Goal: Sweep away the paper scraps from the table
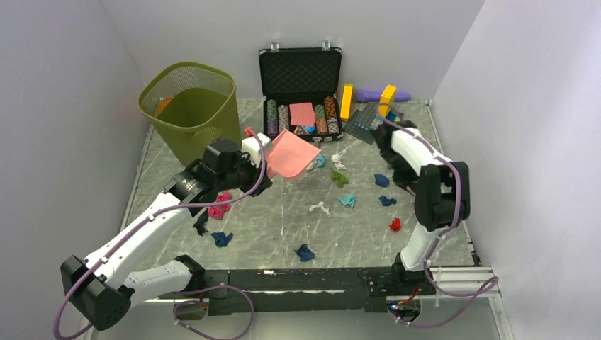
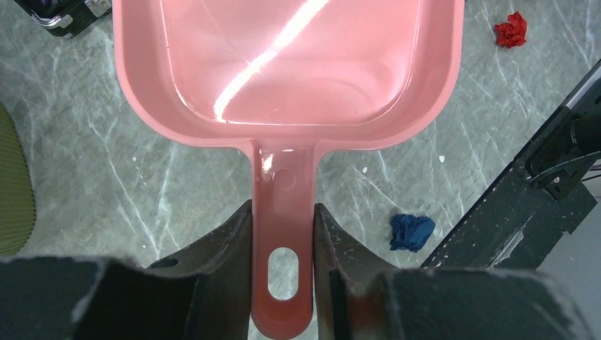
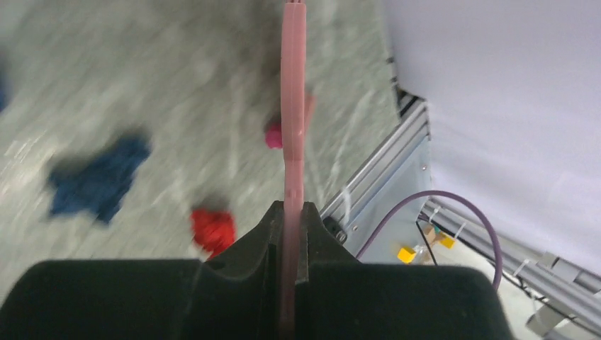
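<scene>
Paper scraps lie over the grey-green table (image 1: 283,227): magenta (image 1: 218,205), dark blue (image 1: 221,239) (image 1: 305,252) (image 1: 386,200), red (image 1: 395,224), teal (image 1: 347,200), green (image 1: 339,178), white (image 1: 320,207). My left gripper (image 1: 248,166) (image 2: 282,209) is shut on the handle of a pink dustpan (image 1: 292,154) (image 2: 283,64), held above the table. The pan is empty. My right gripper (image 3: 290,207), mostly hidden under its arm in the top view (image 1: 404,180), is shut on a thin pink tool (image 3: 292,106) seen edge-on. A blurred blue scrap (image 3: 96,180) and red scrap (image 3: 212,230) lie beside it.
An olive waste bin (image 1: 191,113) stands at the back left. An open black case (image 1: 300,71) with poker chips stands at the back centre. Yellow bricks (image 1: 346,101) and a grey plate (image 1: 363,122) lie to its right. The metal rail (image 3: 375,177) runs close to the right gripper.
</scene>
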Controlling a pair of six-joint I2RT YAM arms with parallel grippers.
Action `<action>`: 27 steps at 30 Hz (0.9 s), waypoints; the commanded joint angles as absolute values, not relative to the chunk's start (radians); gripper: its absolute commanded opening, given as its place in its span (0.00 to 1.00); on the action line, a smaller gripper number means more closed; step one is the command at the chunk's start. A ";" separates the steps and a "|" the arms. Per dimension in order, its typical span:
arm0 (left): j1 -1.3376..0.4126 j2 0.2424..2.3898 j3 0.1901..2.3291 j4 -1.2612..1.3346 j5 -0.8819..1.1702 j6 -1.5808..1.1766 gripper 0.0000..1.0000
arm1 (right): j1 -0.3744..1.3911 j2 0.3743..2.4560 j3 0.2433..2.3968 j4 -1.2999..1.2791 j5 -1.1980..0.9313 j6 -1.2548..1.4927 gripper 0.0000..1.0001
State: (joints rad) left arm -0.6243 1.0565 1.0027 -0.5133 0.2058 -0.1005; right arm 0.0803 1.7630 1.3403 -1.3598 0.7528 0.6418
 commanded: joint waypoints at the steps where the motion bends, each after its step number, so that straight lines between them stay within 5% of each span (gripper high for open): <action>1: -0.622 1.036 1.023 -0.488 0.206 -0.123 0.00 | 0.269 1.829 1.358 -1.433 0.520 0.666 0.00; 6: -0.622 1.022 1.030 -0.506 0.166 -0.116 0.00 | 0.461 1.869 1.568 -1.302 0.174 0.640 0.01; 12: -0.621 0.994 1.017 -0.502 0.116 -0.107 0.00 | 0.496 1.814 1.854 -1.237 0.067 0.700 0.00; 18: -0.621 0.994 1.016 -0.505 0.109 -0.101 0.00 | 0.486 1.765 2.029 -1.494 0.311 0.712 0.00; 27: -0.621 1.001 1.014 -0.502 0.105 -0.095 0.00 | 0.348 1.688 1.860 -1.501 0.574 0.665 0.00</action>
State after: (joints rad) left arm -0.6239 1.0100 1.0027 -0.5247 0.1215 -0.0982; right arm 0.3977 1.6928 1.8931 -1.4487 0.3874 0.6777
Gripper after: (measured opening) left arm 0.347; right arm 0.093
